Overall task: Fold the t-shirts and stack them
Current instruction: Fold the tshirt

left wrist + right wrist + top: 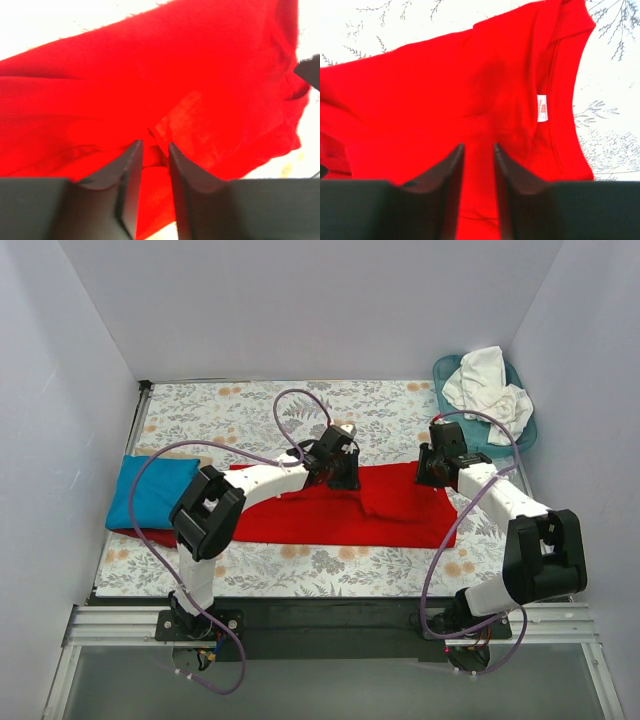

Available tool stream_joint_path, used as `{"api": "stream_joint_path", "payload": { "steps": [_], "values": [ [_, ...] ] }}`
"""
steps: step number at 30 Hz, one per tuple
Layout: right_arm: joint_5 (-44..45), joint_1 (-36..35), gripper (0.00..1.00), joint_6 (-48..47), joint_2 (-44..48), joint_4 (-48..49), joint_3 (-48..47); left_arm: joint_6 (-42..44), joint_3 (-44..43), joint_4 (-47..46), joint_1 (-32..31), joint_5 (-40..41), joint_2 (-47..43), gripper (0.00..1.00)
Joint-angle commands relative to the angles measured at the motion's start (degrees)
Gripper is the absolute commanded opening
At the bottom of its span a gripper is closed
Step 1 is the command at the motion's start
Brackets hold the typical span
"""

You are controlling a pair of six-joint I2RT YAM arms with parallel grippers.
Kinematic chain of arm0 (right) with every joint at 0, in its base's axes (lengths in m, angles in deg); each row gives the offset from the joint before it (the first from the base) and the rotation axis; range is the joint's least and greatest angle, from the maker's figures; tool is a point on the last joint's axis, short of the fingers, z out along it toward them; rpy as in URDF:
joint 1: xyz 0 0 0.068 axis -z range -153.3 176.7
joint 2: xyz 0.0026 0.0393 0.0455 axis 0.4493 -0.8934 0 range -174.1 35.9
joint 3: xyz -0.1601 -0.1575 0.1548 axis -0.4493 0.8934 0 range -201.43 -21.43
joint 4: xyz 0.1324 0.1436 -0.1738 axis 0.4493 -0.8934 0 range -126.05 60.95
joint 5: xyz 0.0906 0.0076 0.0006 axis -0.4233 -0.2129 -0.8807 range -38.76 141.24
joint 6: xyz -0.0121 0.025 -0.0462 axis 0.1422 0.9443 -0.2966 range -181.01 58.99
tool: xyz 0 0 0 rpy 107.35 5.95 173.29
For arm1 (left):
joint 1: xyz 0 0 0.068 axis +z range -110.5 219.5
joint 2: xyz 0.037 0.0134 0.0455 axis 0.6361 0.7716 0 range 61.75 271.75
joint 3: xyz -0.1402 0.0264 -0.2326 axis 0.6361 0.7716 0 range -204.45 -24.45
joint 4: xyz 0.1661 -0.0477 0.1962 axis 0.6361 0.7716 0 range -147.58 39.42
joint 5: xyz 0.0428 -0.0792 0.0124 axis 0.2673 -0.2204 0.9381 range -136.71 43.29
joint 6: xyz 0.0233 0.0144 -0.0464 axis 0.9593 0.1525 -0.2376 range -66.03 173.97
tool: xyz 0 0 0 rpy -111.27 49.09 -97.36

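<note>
Folded t-shirt (150,490) left, perhaps overlapping spread t-shirt (330,520)

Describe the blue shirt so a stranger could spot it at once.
Look at the flowered tablecloth, at its left edge. A folded blue shirt lies there, beside the spread-out red shirt. It is the only blue cloth on the table.

I see plain white walls (330,300) on three sides, with even, diffuse light. Floral-clothed worktop (230,410) fills the bay. Aluminium rail frame (110,625) runs along its near edge, grey floor (330,685) below.
</note>
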Motion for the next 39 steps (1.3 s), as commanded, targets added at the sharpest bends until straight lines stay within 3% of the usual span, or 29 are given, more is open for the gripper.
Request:
{"api": "stream_joint_path", "payload": {
  "steps": [1,5,9,12,16,25,39],
  "values": [
    [0.3,0.3,0.39,-1.0,0.3,0.2,-4.0,1.1,-1.8,-0.3,1.7,2.5,-3.0,0.28],
    [-2.8,-0.9,0.43,0.9,4.0,-1.7,-4.6,-1.6,-0.9,5.7,6.1,11.1,-8.6,0.30],
    [-4.1,-7.1,0.43,3.0,5.9,-0.6,-4.7,-17.4,-1.1,26.2,9.5,25.9,-12.2,0.30],
    [-5.9,-12.9,0.43,2.5,2.5,1.8,-6.7,-23.9,2.4,32.5,12.8,30.3,-14.1,0.32],
    [-6.7,-19.5,0.42,-1.0,-3.4,4.6,-10.2,-27.0,12.4,30.5,19.7,27.4,-20.4,0.33],
    [-10.4,-23.4,0.41,-10.0,-13.0,7.0,-15.7,-26.9,17.2,28.3,28.7,26.4,-20.4,0.34],
    [-10.4,-26.8,0.43,-13.1,-18.0,7.4,-17.4,-24.6,15.8,22.6,32.1,22.1,-13.9,0.33]
  ]
}}
